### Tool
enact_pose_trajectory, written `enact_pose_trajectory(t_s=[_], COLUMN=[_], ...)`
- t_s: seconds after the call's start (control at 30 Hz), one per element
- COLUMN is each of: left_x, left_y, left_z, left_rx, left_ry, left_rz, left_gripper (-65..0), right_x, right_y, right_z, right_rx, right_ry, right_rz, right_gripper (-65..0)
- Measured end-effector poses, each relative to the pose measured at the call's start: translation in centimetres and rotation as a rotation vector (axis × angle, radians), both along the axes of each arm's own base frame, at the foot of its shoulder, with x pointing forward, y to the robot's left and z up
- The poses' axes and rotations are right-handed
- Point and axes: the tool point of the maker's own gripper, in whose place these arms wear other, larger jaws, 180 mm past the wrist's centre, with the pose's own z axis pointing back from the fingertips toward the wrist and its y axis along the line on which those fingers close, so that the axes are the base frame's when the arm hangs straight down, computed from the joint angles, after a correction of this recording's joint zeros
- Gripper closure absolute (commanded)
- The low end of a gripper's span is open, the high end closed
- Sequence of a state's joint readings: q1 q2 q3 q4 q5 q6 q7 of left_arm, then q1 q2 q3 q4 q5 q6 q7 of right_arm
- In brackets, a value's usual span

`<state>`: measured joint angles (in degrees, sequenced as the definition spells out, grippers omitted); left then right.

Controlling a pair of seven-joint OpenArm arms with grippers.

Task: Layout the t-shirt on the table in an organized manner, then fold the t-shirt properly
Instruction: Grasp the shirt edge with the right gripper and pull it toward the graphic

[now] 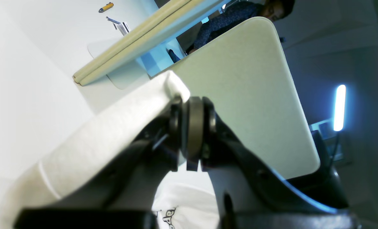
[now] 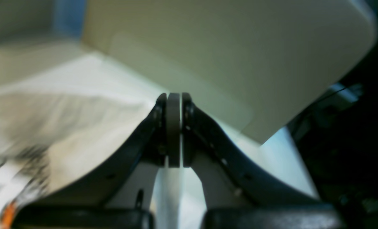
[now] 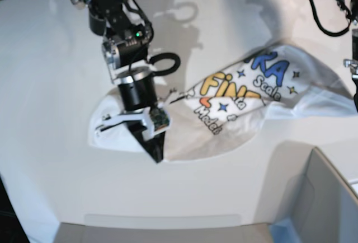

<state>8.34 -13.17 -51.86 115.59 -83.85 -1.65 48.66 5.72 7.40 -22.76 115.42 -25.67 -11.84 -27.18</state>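
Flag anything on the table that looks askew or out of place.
The t-shirt lies crumpled and diagonal on the table, its print creased rather than spread flat. Nothing looks spilled or damaged.

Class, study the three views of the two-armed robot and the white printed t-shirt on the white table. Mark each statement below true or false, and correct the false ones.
1. The white cloth t-shirt with the colourful printed graphic is folded into a neat rectangle. False: it lies stretched and rumpled.
2. The left gripper is shut on white cloth. True.
3. The right gripper stands wide open. False: its jaws are shut.
4. The shirt's graphic faces up in the base view. True.
5. The large plain white table is dark wood. False: it is smooth white.
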Motion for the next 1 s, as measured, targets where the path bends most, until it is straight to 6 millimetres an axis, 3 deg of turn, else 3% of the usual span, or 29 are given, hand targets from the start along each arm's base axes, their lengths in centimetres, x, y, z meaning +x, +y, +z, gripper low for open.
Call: enact_pose_trajectory(t_s=[0.27, 0.33, 0.4, 0.5, 0.57, 0.67, 0.73, 0.87, 0.93, 1.0], left_x=[2.9, 3.1, 3.3, 3.4, 4.0, 4.5, 4.8, 4.8, 4.8, 4.6], left_y=[0.4, 0.7, 0.7, 1.1, 0.6, -0.8, -1.4, -2.1, -2.4, -2.4], left_z=[7.6, 8.8, 10.0, 10.0, 9.2, 8.4, 7.5, 5.9, 5.3, 5.0], left_rx=[0.047, 0.058, 0.076, 0.067, 0.056, 0.058, 0.052, 0.048, 0.043, 0.044], left_ry=[-0.239, -0.27, -0.301, -0.306, -0.276, -0.253, -0.22, -0.173, -0.153, -0.144], left_rz=[-0.005, 0.003, -0.003, 0.005, -0.011, -0.063, -0.085, -0.108, -0.118, -0.119], left_gripper=[-3.0, -3.0, -3.0, -3.0, -3.0, -3.0, -3.0, -3.0, -3.0, -3.0], right_x=[4.1, 4.8, 5.4, 5.9, 5.8, 5.3, 4.6, 3.5, 3.5, 4.1], right_y=[-5.1, -6.1, -6.3, -3.5, -0.8, 2.6, 3.8, 5.8, 5.5, 4.0], right_z=[10.7, 11.4, 10.8, 7.0, 1.8, -6.7, -8.8, -11.8, -13.7, -14.7], right_rx=[0.083, 0.076, 0.069, 0.004, -0.045, -0.054, -0.014, 0.21, 0.333, 0.475], right_ry=[-0.289, -0.31, -0.287, -0.187, -0.051, 0.19, 0.258, 0.426, 0.528, 0.596], right_rz=[-0.147, -0.175, -0.186, -0.104, -0.03, 0.047, 0.085, 0.177, 0.183, 0.147], right_gripper=[0.0, 0.0, 0.0, 0.0, -3.8, -15.1, -19.4, -20.4, -20.4, -20.4])
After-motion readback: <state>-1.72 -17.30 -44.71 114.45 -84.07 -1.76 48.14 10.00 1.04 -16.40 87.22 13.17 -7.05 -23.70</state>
